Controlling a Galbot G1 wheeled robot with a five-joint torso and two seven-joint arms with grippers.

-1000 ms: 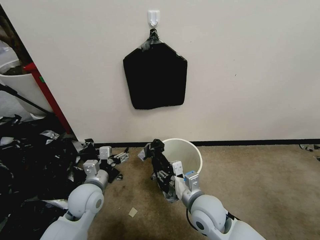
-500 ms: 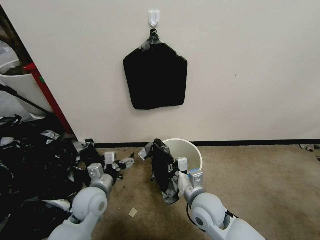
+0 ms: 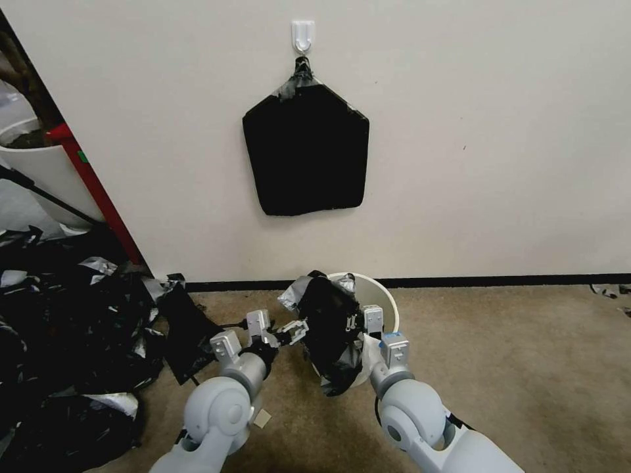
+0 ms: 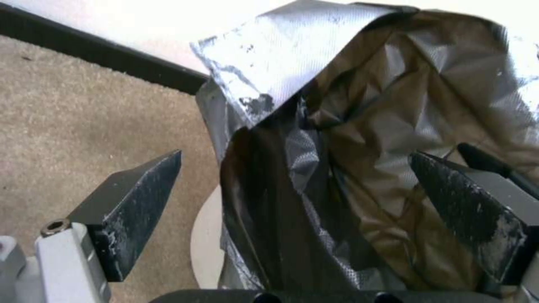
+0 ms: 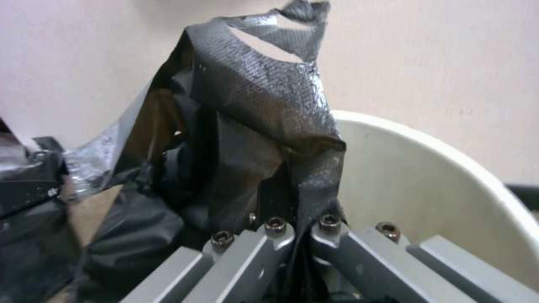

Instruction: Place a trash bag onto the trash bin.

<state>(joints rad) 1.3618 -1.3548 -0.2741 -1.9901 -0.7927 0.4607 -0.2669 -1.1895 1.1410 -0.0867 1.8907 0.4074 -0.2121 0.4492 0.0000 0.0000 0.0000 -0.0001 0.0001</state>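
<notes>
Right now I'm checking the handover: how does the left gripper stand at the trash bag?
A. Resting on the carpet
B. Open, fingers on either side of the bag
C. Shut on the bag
B: in the left wrist view the left gripper is open, its fingers on either side of the trash bag.

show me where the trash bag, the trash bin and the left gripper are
trash bag (image 3: 332, 328), head view, middle of its black crumpled body.
trash bin (image 3: 386, 303), head view, right part of its cream rim.
left gripper (image 4: 292, 202), left wrist view, midway between its open fingertips.
</notes>
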